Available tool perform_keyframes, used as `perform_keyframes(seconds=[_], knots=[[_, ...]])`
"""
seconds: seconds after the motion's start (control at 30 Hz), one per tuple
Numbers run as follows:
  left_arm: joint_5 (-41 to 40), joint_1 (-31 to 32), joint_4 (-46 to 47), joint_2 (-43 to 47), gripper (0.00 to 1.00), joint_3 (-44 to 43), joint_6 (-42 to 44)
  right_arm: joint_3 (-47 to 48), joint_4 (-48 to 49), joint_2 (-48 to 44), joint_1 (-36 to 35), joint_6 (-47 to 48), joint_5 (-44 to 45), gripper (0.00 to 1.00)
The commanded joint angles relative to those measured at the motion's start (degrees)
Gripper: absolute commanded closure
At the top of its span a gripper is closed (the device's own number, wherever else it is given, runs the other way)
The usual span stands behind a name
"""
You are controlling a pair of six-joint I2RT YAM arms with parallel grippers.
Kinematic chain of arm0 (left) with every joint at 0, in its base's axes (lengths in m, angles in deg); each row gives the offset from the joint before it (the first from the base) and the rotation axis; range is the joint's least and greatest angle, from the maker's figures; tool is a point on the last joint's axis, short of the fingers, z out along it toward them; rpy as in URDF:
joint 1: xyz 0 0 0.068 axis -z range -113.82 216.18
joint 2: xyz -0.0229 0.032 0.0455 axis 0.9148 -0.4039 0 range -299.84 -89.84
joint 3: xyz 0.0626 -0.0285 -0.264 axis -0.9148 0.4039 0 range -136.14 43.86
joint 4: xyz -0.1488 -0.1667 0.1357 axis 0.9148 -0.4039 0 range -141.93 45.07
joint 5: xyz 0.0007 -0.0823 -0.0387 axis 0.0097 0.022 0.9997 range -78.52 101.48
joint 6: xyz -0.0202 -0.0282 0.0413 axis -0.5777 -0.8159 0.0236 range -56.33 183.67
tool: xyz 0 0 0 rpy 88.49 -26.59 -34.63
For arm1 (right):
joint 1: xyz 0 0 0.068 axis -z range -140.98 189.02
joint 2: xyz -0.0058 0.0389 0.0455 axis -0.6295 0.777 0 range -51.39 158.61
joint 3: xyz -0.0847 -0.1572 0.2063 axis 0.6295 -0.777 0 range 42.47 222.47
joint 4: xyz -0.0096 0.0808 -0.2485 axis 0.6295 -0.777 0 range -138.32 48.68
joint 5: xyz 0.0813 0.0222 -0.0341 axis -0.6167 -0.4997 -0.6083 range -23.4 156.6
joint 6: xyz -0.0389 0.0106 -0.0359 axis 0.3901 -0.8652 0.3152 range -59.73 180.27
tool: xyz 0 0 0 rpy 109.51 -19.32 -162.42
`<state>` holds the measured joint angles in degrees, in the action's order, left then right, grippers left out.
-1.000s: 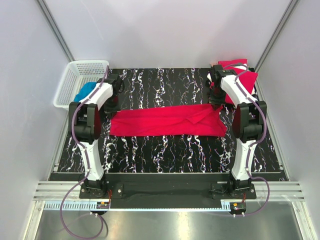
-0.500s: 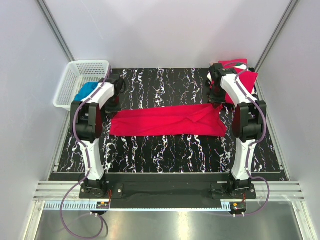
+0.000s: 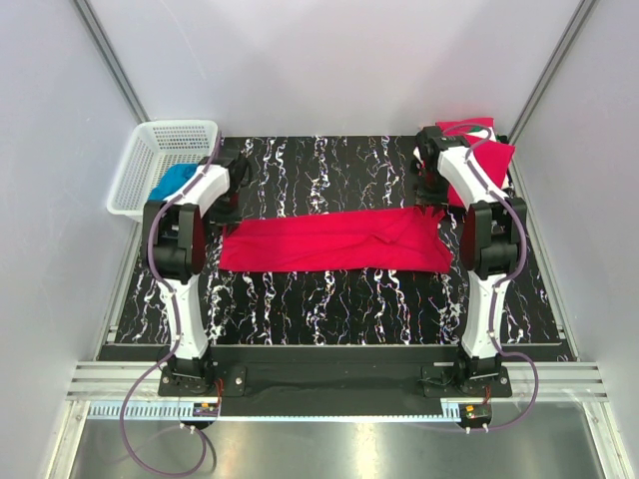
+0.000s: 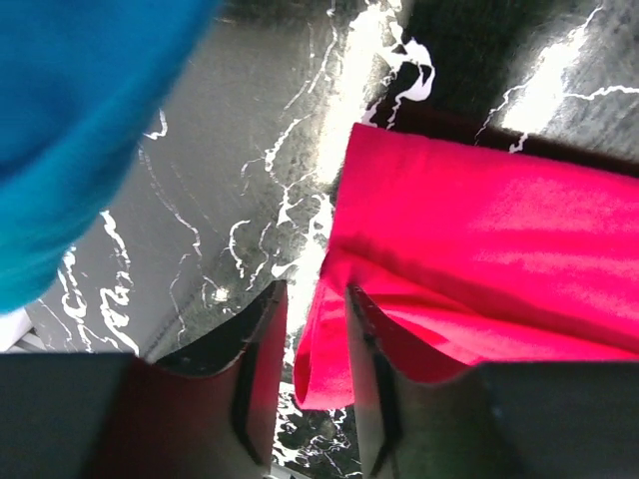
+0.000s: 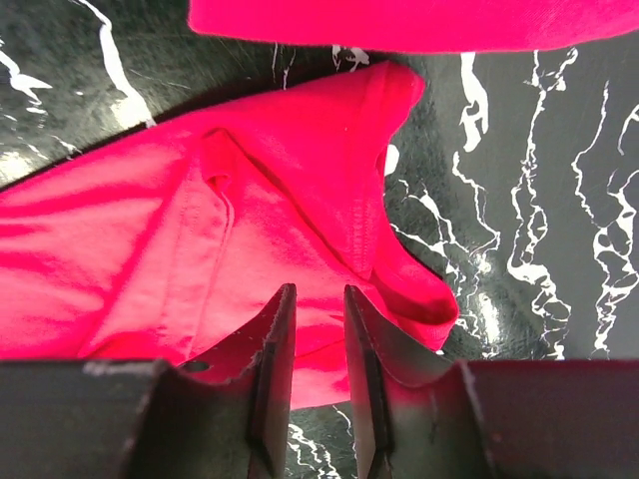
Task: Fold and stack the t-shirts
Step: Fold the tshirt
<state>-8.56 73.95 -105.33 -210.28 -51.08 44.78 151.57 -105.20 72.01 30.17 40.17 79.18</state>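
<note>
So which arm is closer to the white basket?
Left. The left end effector is beside the basket; the right end effector is across the table, at the shirt's other end.

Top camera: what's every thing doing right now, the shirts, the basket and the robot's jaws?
Red t-shirt: folded into a long strip, flat on the table.
Red pile: stacked, far right corner.
Basket: holds blue cloth.
Left jaws: parted, over the strip's left end.
Right jaws: parted, over its right end.

One red t-shirt (image 3: 334, 241) lies folded into a long flat band, left to right (creased near its right end); other red t-shirts (image 3: 499, 158) lie piled far right
</note>
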Motion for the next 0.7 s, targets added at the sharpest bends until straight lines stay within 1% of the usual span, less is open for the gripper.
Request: perform_keyframes(seconds=[0.0, 0.07, 0.1, 0.13, 0.17, 0.2, 0.23, 0.27, 0.3, 0.33, 0.37, 0.4, 0.43, 0.47, 0.5, 0.53, 0.57, 0.67], knots=[[-1.7, 0.1, 0.8, 10.0, 0.63, -1.4, -0.5, 2.9, 0.5, -6.9, 0.1, 0.7, 2.7, 0.68], [0.0, 0.1, 0.9, 12.8, 0.62, -0.8, -0.4, 2.4, 0.6, -9.5, 0.1, 1.0, 2.8, 0.65], [0.8, 0.1, 0.8, 15.2, 0.62, -0.8, -0.3, 2.0, 0.5, -12.0, 0.1, 1.1, 2.5, 0.65], [1.6, 0.1, 0.6, 16.5, 0.61, -0.5, -0.1, 1.4, 0.9, -13.4, 0.1, 1.1, 1.8, 0.62], [2.5, 0.1, 0.8, 17.9, 0.61, 0.3, 0.0, -0.4, 1.0, -14.7, 0.1, 1.1, 1.2, 0.62], [5.2, 0.1, 0.8, 20.8, 0.61, 0.9, 0.2, -1.4, 1.0, -17.4, 0.1, 1.0, 0.4, 0.63], [7.0, 0.3, 0.8, 22.2, 0.61, 1.8, 0.3, -4.4, 1.0, -18.6, 0.1, 0.7, -1.0, 0.65], [9.8, 0.7, 1.2, 24.7, 0.61, 4.5, 0.2, -6.2, 0.9, -19.9, 0.1, 0.2, -1.8, 0.69], [10.7, 1.5, 1.4, 25.9, 0.61, 6.3, 0.2, -8.3, 1.0, -22.3, 0.0, -0.8, -3.3, 0.72], [11.2, 2.2, 2.0, 27.0, 0.61, 8.3, 0.3, -12.8, 1.2, -23.5, 0.0, -1.5, -4.2, 0.87], [12.1, 2.7, 4.0, 28.2, 0.61, 13.0, 0.2, -15.4, 1.6, -24.7, -0.1, -2.2, -5.3, 1.00], [12.6, 3.7, 5.2, 30.1, 0.62, 15.4, 0.1, -18.0, 2.3, -27.0, -0.5, -3.4, -6.5, 1.00], [13.3, 3.9, 6.4, 30.8, 0.64, 17.6, 0.0, -23.3, 4.0, -28.3, -0.7, -4.1, -6.5, 1.00], [14.5, 4.1, 8.7, 31.8, 0.71, 21.6, -0.7, -25.6, 4.9, -30.2, -0.8, -4.8, -6.8, 1.00], [15.0, 4.3, 9.8, 32.0, 0.99, 23.3, -0.9, -27.6, 6.7, -30.9, -1.3, -6.0, -8.1, 1.00], [15.1, 4.4, 10.5, 32.0, 1.00, 24.4, -1.1, -30.9, 7.6, -31.5, -1.4, -6.4, -8.6, 1.00], [15.2, 4.9, 12.0, 31.9, 1.00, 26.3, -1.1, -32.1, 8.2, -32.2, -1.7, -6.9, -8.8, 1.00], [14.4, 5.4, 14.7, 30.1, 1.00, 28.1, -1.0, -33.9, 9.4, -31.4, -2.8, -8.3, -7.5, 1.00]])
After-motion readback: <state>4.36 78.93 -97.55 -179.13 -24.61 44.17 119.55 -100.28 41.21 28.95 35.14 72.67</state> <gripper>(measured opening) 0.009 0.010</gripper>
